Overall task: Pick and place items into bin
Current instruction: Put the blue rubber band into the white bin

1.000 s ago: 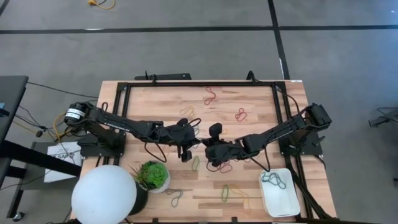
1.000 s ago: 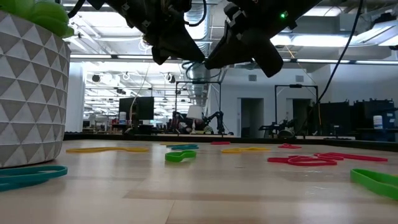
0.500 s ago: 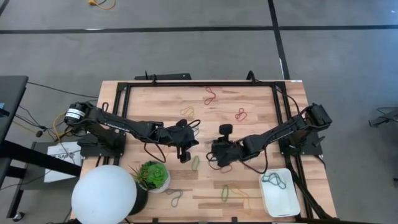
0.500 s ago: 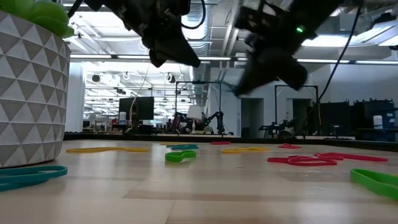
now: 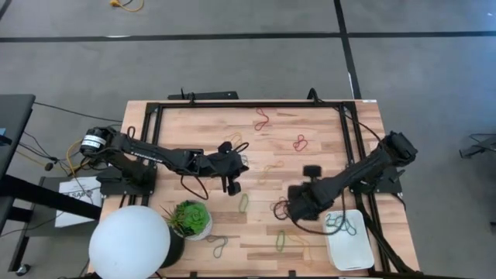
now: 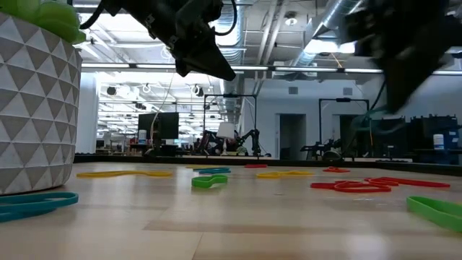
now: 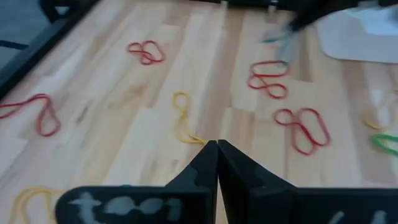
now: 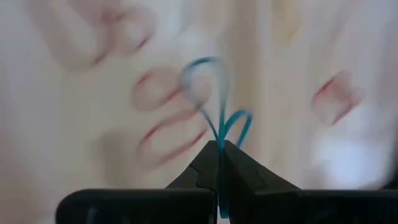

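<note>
The shallow white rectangular plastic bin (image 5: 347,239) sits at the wooden bench's (image 5: 325,128) near right corner, teal rubber loops (image 5: 341,225) already in it, close to the near edge. Just left of it the right claw (image 5: 293,211) hangs above the bench, clamped shut on a thin teal rubber band loop (image 8: 214,99) that dangles from its tips. Mid-bench, the left claw (image 7: 217,144) is shut and holds nothing, above bare wood. Red (image 5: 300,142) and yellow (image 5: 232,139) loops lie scattered toward the far edge, well apart.
</note>
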You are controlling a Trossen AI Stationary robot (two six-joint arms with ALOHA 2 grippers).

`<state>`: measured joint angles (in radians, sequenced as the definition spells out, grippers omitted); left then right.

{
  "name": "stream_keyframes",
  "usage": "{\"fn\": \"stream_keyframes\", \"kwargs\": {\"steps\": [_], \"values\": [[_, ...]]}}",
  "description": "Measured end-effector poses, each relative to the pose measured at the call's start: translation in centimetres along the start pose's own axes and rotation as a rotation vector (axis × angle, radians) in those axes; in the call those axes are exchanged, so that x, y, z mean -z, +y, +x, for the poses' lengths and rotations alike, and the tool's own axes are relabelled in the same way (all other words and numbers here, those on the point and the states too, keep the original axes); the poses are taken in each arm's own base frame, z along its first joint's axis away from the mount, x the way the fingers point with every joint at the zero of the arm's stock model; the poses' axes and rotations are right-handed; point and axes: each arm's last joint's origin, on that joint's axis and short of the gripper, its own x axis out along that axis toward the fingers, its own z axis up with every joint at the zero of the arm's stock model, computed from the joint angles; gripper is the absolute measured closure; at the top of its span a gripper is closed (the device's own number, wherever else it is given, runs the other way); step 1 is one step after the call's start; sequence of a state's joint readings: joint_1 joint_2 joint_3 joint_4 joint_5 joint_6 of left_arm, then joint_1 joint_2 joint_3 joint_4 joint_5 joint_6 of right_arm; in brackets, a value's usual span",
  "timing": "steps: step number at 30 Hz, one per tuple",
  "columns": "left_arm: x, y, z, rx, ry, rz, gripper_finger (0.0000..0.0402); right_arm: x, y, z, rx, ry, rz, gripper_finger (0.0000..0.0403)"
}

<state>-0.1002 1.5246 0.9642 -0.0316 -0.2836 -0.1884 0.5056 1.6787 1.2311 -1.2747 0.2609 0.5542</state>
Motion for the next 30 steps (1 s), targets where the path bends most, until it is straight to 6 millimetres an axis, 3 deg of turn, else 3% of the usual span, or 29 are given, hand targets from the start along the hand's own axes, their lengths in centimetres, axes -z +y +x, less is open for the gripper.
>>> {"fn": "stream_keyframes", "kwargs": {"steps": [6,13,22,26,30], "values": [[0.0,0.1,0.0,-0.003,0.003,0.033,0.0379,2.3,2.5,-3.1,-0.197,0.209,0.133,0.0400],[0.1,-0.1,0.0,-0.002,0.011,0.026,0.0325,5.7,5.0,-4.1,-0.184,0.322,0.120,0.0401],[0.9,0.1,-0.1,-0.030,0.086,-0.014,0.0303,8.1,6.3,-4.3,-0.087,0.160,-0.039,0.0400],[1.1,0.2,-0.1,-0.035,0.106,-0.013,0.0303,10.3,5.9,-6.3,-0.111,0.022,-0.017,0.0399],[1.1,0.2,-0.1,-0.036,0.105,-0.023,0.0303,13.3,4.7,-8.8,-0.114,-0.249,0.100,0.0399]]}}
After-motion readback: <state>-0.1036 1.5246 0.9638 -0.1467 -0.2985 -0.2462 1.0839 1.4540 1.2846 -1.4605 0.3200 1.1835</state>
